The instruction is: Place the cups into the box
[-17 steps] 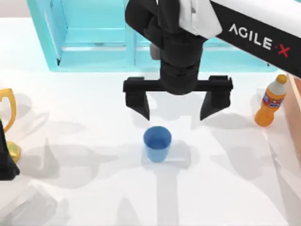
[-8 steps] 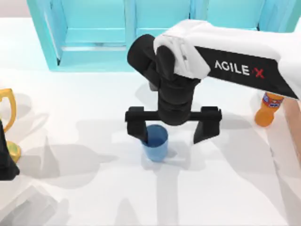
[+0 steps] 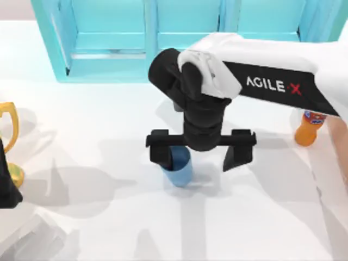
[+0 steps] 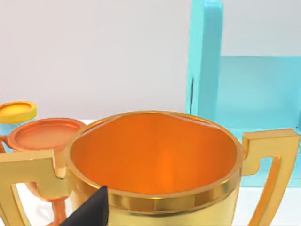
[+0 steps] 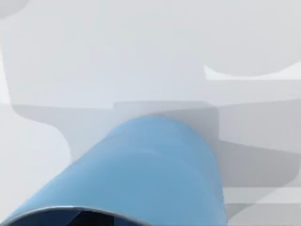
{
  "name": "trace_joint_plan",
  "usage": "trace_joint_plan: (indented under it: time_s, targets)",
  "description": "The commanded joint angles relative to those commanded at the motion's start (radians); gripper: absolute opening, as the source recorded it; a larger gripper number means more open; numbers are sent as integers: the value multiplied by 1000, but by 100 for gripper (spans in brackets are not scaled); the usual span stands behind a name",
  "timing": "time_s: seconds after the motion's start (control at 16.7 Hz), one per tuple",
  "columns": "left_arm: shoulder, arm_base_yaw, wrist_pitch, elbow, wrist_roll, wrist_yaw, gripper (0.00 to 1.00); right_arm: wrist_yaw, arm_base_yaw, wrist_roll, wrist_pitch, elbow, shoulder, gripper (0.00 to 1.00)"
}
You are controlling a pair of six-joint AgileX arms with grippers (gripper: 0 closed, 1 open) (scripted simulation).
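A plain blue cup (image 3: 181, 169) stands upright at the table's middle. My right gripper (image 3: 199, 157) has come down over it and is open wide. One of its fingers (image 3: 161, 155) overlaps the cup's left rim, while the other stands well clear to the right. The right wrist view has the same blue cup (image 5: 155, 169) very close. The brown cup is out of view. A tan strip at the table's right edge is the box (image 3: 345, 152). My left gripper (image 3: 5, 185) is parked at the far left.
A turquoise shelf cabinet (image 3: 109, 38) runs along the back. An orange soda bottle (image 3: 308, 130) stands at the right, beside the box. A gold trophy (image 3: 8, 136) sits by the left arm, and its bowl (image 4: 155, 155) is close in the left wrist view, with a copper trophy (image 4: 47, 134) behind.
My right gripper has dropped from behind the blue cup down onto it, so one finger now overlaps the rim. The cup has shifted slightly left, and the left arm has stayed put.
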Motion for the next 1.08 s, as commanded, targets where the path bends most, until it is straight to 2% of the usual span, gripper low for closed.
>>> trace_joint_plan:
  time_s: [0.66, 1.08]
  targets:
    - [0, 0, 0, 0, 0, 0, 100, 0, 0, 0, 0, 0, 0, 2]
    - [0, 0, 0, 0, 0, 0, 100, 0, 0, 0, 0, 0, 0, 0]
